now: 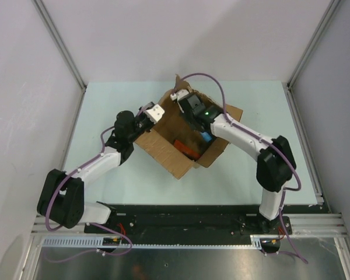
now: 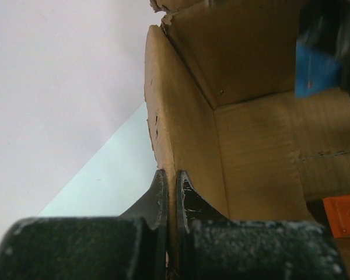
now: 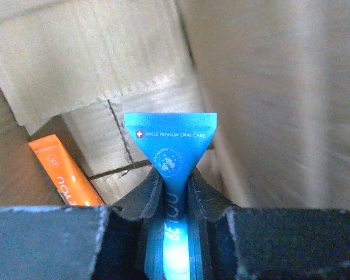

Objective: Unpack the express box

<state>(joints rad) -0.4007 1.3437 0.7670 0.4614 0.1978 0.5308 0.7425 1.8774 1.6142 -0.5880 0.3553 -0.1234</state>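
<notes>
Toward the counter's far edge, left gripper [image 2: 168,181] pinches the wall of the express box [image 1: 163,146] — right gripper [image 3: 174,178] clamps a blue tube [image 3: 170,133] inside.

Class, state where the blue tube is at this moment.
In the right wrist view the blue tube is pinched in the right gripper inside the express box, with the orange tube lying to its left.

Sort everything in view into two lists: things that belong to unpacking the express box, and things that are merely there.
Belongs to the job:
- express box, flaps open
- blue tube, gripped inside the box by the right fingers
- orange tube, lying in the box
- left fingers, pinching the box wall

Merely there:
- table
- white enclosure walls
- metal base rail
</notes>
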